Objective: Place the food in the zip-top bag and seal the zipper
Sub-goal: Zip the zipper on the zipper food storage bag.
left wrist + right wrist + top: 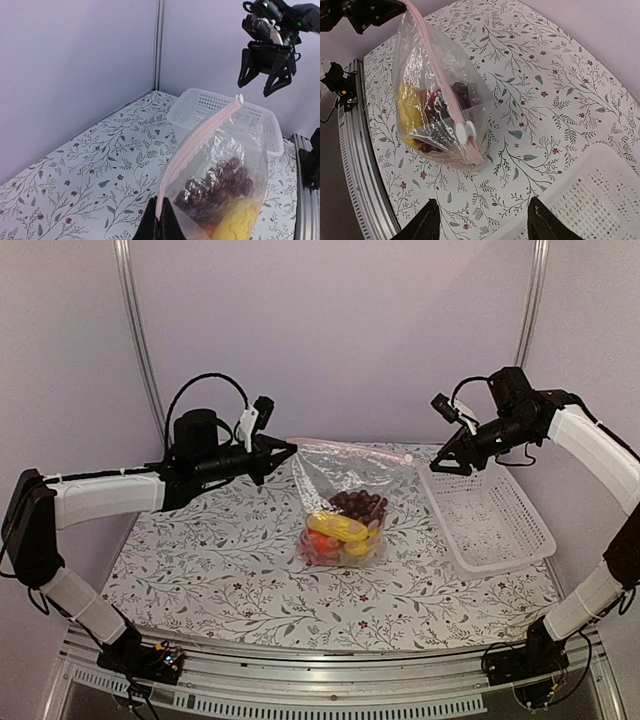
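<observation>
Sealing step: left gripper [291, 449], clamped on one end of the pink zipper [196, 144], holds the clear crinkly zip-top bag [335, 480] of toy food [345, 527] upright midway between the bench's [200, 550] side edges; right gripper [440, 468], spread empty toward the far-right corner, has just let go of the slider on the seemingly sealed strip.

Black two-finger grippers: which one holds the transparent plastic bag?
The left gripper, shut on the transparent bag at its pink zipper corner; the right gripper hangs open, apart from it, near the white mesh basket.

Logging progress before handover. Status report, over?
Left end effector shut on zip-top bag corner. Right end effector open, above basket. Food inside bag. No obstruction seen.
</observation>
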You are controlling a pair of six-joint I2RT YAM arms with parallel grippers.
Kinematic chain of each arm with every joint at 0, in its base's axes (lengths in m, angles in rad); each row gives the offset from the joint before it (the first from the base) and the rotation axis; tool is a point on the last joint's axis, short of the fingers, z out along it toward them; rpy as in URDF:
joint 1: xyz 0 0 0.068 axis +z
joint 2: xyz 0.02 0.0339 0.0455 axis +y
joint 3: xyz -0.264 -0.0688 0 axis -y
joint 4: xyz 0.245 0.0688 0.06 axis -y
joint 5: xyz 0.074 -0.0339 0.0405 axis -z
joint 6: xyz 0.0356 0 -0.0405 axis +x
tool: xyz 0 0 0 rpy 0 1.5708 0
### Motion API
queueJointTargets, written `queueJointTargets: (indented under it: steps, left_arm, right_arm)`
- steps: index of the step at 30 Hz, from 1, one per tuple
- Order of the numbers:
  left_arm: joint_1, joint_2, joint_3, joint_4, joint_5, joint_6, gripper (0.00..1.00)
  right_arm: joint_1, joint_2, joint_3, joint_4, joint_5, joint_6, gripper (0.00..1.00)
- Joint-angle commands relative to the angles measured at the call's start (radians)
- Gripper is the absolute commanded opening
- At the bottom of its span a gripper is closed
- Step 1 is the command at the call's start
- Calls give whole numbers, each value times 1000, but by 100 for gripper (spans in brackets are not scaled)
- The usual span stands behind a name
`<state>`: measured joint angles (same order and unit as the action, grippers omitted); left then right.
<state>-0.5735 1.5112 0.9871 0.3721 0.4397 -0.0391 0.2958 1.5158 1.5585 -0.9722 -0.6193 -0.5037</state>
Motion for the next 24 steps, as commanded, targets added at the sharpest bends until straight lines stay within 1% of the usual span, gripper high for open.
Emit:
queueJointTargets:
  steps: [1, 5, 8, 11, 14, 17, 18, 20, 22, 24]
  left_arm:
    - [14, 52, 56, 23, -59, -29, 0]
    - [23, 119, 153, 2, -98, -19, 0]
    - [44, 210, 264, -8, -85, -22, 0]
    - [73, 306, 407, 1, -44, -46, 0]
    - [87, 402, 581, -8, -14, -58, 0]
    - [92, 452, 734, -32, 6, -68, 0]
    - [91, 454, 750, -31, 13, -71, 0]
    - [90, 437, 734, -12, 11, -80, 0]
    - [88, 402, 669, 19, 5, -88, 0]
    - [88, 358, 565, 56, -4, -98, 0]
  right_arm:
    - [-54, -74, -139, 118, -69, 24, 59]
    - [-99, -120, -228, 171, -64, 28, 61]
    - [-124, -118, -263, 199, -68, 37, 61]
    - [-130, -104, -268, 212, -62, 39, 62]
    - [-134, -88, -249, 215, -51, 40, 62]
    - [-134, -76, -228, 214, -46, 49, 62]
    - [-135, -77, -225, 215, -45, 51, 63]
    - [-134, -81, -229, 215, -44, 51, 63]
    - [-135, -85, -241, 217, -43, 47, 63]
    - [-135, -89, -256, 222, -41, 42, 63]
